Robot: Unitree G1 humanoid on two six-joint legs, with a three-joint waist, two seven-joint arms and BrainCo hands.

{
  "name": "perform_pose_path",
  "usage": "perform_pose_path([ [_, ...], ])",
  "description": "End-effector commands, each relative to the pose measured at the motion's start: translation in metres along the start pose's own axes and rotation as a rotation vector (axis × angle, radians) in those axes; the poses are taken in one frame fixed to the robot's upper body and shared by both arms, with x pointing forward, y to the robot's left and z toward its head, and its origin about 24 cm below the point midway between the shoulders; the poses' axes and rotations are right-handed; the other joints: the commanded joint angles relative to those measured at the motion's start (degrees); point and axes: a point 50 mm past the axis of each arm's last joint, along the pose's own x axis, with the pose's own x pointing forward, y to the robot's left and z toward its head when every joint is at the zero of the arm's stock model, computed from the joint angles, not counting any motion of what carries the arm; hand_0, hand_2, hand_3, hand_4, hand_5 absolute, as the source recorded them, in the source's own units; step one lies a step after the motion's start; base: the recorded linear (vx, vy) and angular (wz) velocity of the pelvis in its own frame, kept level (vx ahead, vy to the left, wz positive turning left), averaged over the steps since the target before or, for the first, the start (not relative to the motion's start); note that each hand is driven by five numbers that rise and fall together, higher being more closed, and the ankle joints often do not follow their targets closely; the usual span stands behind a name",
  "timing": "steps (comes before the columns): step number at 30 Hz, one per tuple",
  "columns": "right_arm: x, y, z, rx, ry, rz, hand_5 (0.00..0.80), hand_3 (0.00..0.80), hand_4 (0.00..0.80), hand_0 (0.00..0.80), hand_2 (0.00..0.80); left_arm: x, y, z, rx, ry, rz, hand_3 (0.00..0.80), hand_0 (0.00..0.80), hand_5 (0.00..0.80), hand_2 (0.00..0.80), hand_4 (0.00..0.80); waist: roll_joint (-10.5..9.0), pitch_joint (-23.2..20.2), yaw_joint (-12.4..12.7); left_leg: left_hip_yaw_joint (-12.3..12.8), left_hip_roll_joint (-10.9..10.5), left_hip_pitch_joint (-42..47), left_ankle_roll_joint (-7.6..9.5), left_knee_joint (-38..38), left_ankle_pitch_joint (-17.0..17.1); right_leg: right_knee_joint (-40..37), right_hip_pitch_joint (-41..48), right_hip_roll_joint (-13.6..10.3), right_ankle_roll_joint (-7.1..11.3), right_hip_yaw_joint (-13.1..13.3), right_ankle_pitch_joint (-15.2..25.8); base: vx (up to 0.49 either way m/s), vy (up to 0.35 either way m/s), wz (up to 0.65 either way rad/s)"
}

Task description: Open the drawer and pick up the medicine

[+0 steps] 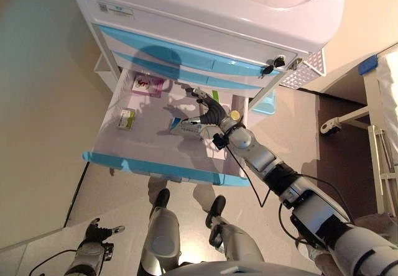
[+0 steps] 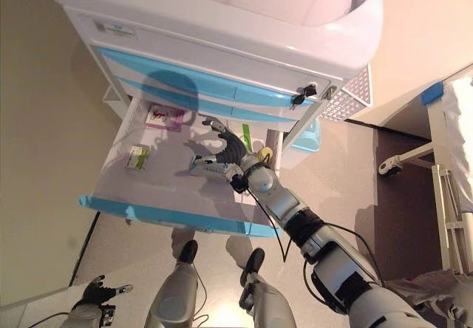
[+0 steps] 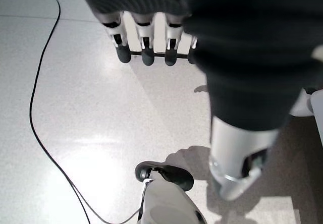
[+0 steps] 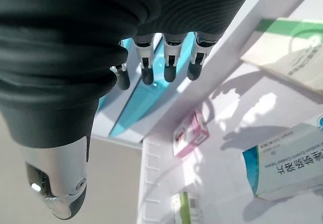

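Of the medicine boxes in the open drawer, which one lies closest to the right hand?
The white box with the teal end, lying just under the right hand. The pink box sits at the drawer's back and the green-labelled box near its left wall, both farther off.

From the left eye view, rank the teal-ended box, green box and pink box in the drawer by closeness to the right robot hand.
1. Teal-ended box: right beside the right robot hand, mid-drawer.
2. Pink box: back of the drawer, toward the robot's left.
3. Green box: by the drawer's left wall.
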Motion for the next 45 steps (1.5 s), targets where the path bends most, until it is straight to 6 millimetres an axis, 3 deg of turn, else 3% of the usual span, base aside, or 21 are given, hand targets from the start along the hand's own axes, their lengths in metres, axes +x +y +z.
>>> perform_pose_path([
  [1,0.012,-0.005,0.025,-0.076,-0.093,-0.033,0.000,0.000,0.000,0.000,0.000,0.001,0.014,-0.004,0.034,0.006,0.053,0.000,0.000,0.000,0.000,0.000,-0.47,-0.08,1.54,-3.03,-4.64,-2.65,4.44,-3.03,4.34,7.46,1.00,-1.10,4.02,-0.25,-6.98,-0.017,0.001,0.07],
  [9,0.024,-0.006,0.027,-0.208,-0.068,-0.051,0.000,0.000,0.000,0.000,0.000,0.002,0.021,-0.001,0.035,0.004,0.081,0.000,0.000,0.000,0.000,0.000,-0.47,1.33,2.15,-3.43,-4.82,-3.89,4.39,-2.21,4.40,8.05,-0.34,-1.00,3.84,-0.28,-6.68,-0.018,0.000,0.03],
  [27,0.043,-0.006,0.022,-0.515,0.023,-0.053,0.000,0.000,0.000,0.000,0.000,0.004,0.016,0.009,0.053,-0.025,0.077,0.000,0.000,0.000,0.000,0.000,0.79,3.01,3.20,-4.38,-5.44,-4.88,4.43,-1.93,4.53,8.98,-1.21,-1.28,3.69,-0.80,-6.93,-0.002,0.002,0.02],
  [45,0.048,-0.014,0.008,-0.778,0.121,-0.036,0.000,0.000,0.000,0.000,0.000,0.005,0.012,0.015,0.071,-0.036,0.064,0.000,0.000,0.000,0.000,0.000,1.41,3.87,3.90,-5.28,-5.89,-5.85,4.45,-1.52,4.73,9.86,-2.00,-1.58,3.68,-0.96,-7.05,-0.003,0.001,0.03],
])
